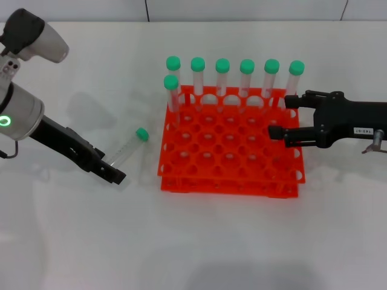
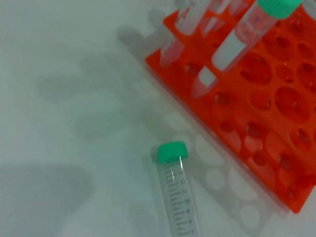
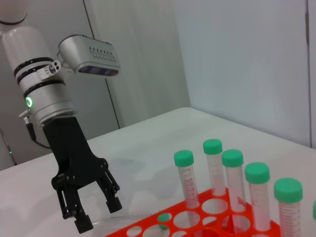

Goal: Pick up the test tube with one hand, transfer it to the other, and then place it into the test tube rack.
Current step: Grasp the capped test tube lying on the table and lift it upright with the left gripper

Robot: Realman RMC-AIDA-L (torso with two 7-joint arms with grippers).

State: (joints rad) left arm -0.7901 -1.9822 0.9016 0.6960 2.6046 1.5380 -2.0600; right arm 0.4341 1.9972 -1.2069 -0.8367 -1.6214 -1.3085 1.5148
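Item: slim clear plastic test tube w/ green cap, lay flat on white bench, just left of bright orange-red two-tier plastic rack, apart from it.
Left black two-finger tool: fingers spread, low at tube's base end; contact w/ tube not clear.
Right black labelled tool: fingers apart, empty, hovered over rack's right side.
Seven other green-capped tubes stood in rack's back row & left rear.
Progress: early. Pickup not yet done; handover & racking left.
Room: bench bare in front & left of tube; most rack holes free; rack's left edge near the cap.
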